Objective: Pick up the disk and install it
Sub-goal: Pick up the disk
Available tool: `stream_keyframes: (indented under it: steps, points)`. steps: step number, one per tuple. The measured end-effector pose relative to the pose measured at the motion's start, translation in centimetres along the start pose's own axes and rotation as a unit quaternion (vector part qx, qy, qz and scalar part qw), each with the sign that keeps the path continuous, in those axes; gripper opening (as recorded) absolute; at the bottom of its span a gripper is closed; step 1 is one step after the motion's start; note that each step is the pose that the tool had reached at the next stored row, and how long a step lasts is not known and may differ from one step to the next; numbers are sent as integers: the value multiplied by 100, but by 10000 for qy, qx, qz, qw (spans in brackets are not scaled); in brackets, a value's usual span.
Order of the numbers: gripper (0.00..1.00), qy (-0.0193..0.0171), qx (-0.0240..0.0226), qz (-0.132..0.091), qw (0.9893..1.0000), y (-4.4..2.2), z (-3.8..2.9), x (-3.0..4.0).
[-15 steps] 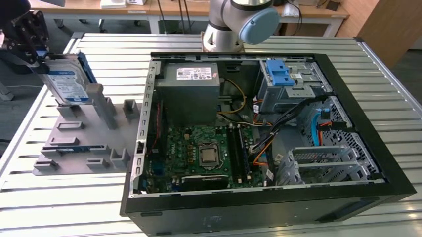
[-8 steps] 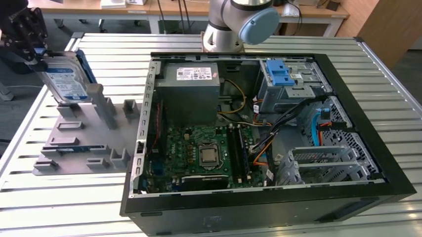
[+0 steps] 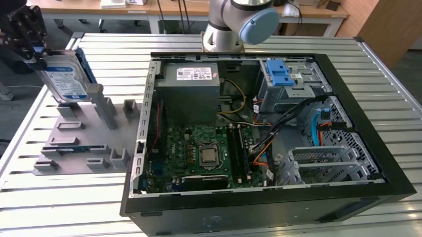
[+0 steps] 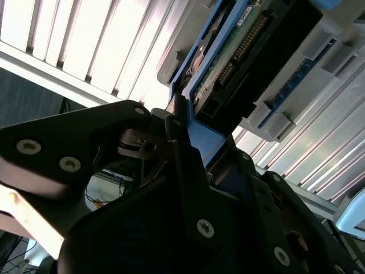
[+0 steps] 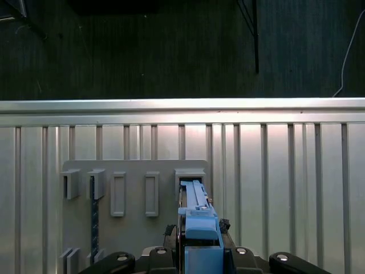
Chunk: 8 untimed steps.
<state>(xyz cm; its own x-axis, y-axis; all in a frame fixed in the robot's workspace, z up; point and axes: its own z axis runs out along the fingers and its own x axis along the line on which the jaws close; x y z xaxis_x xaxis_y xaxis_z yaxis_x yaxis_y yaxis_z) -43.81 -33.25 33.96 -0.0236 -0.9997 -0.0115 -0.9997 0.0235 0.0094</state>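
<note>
No print can be read anywhere; the disk (image 3: 63, 74), upright at the exterior view's left, carries a blue-and-white label (image 3: 68, 86) whose lines of print are too small to make out; the grey metal box (image 3: 191, 96) inside the open computer case (image 3: 264, 212) bears a white sticker (image 3: 193, 74) with dark rows of print, likewise too small to tell; the green board (image 3: 191, 148) on the case floor shows only tiny marks, none of them legible.
</note>
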Motion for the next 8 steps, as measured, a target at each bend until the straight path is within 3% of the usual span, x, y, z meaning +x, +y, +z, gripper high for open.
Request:
stream_keyframes:
  steps: [8]
  points:
    - [36, 1, -1, 0, 10000, 1, -12, 0]
